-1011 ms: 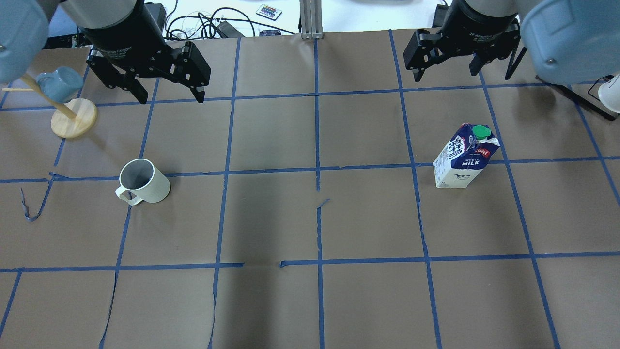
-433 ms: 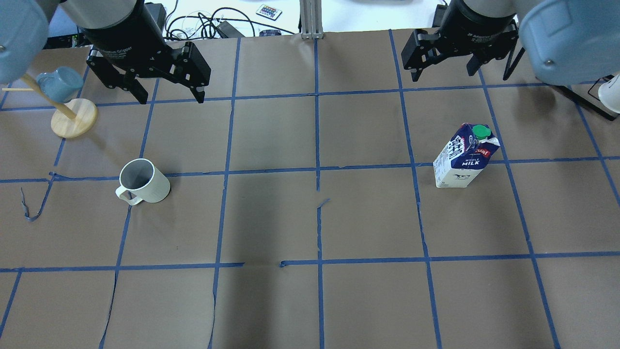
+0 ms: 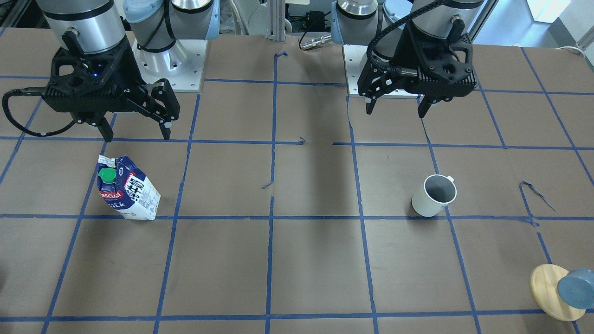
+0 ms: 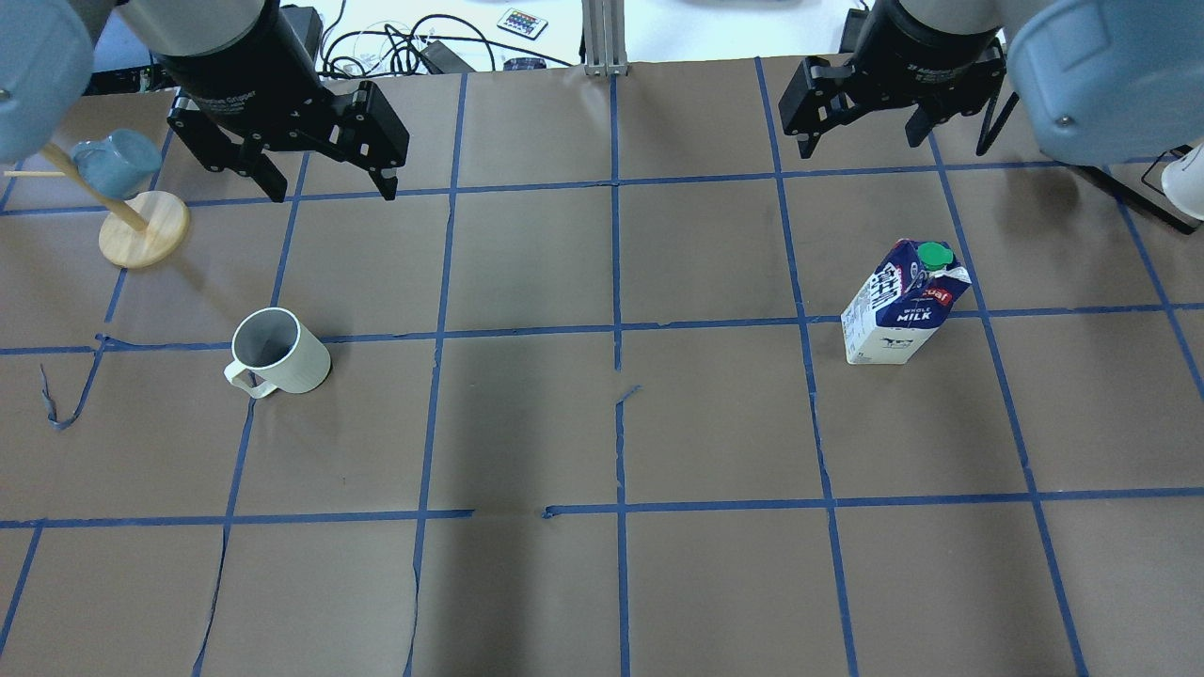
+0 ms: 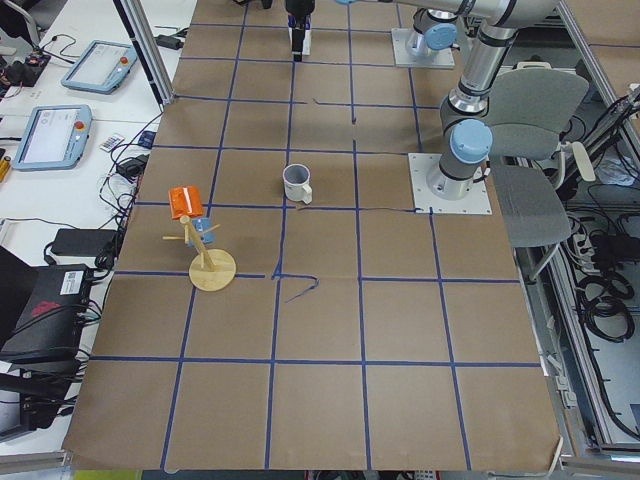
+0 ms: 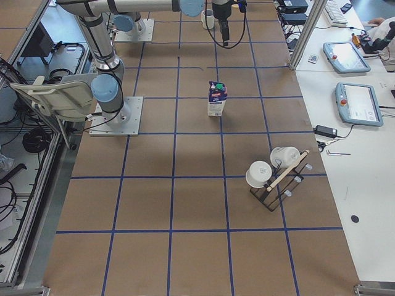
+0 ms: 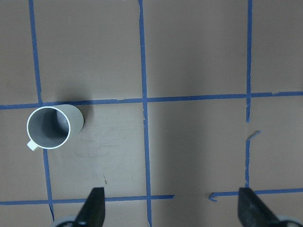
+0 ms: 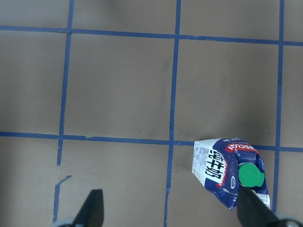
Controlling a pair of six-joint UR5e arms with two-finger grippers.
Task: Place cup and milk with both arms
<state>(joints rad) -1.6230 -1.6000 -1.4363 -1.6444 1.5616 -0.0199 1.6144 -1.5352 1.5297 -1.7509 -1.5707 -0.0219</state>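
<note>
We saw white mug (image 4: 282, 353) upright; blue-white gable-top milk carton (image 4: 898, 306) well to mug's right; left gripper (image 4: 332, 191), right gripper (image 4: 859, 143) spread wide, empty.

White cup (image 4: 279, 353) and milk carton (image 4: 901, 306) (green-capped) stand upright, well apart.

Holds the left gripper (image 4: 332, 191) raised, black fingers pointing straight down, jaws spread wide. Carries the right gripper (image 4: 859, 146) the same way: raised, pointing down, jaws wide apart. Sets both wrists close to vertical, seen from across as well, with the left gripper (image 3: 396, 112) and the right gripper (image 3: 137, 137) level with each other and far apart. Shows two black fingertips (image 7: 94, 210) at the bottom edge of the left wrist view, well separated, and a matching pair in the right wrist view. Rises as the left arm (image 5: 470, 85) from its base through silver-grey links and light-blue joint caps, and as the right arm (image 6: 99, 37) likewise. Grips nothing on either side.
</note>
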